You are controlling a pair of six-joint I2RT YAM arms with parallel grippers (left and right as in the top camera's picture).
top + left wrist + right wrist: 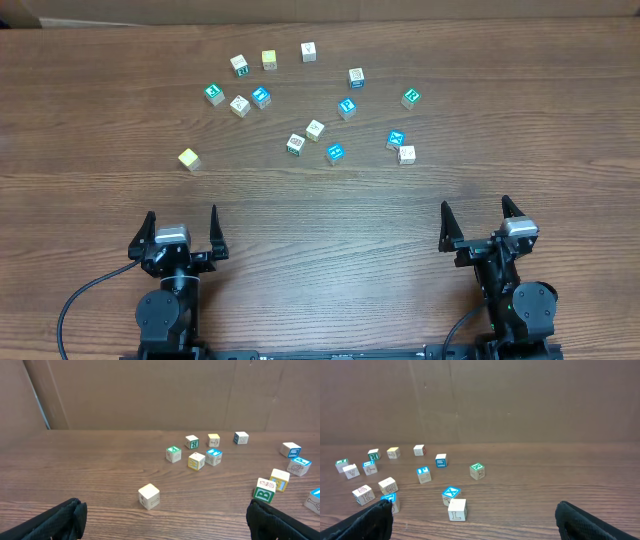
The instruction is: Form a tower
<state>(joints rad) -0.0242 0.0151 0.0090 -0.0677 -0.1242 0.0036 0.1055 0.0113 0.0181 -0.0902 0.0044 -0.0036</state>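
Care was called for at the outset: the left claw [181, 212] and right claw [475, 203], at the desk's [320, 230] 6 o'clock edge, were spread wide and empty. No tower was yet built. The yellow cube [188, 158], at the left claw's 12 o'clock, was best pinched squarely across opposite faces; other cubes [315, 129] were scattered singly beyond.

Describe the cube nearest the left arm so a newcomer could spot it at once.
On the wooden table, look just ahead of the left gripper. The yellow-topped cube sits alone there, well apart from the scattered cluster of cubes farther back.
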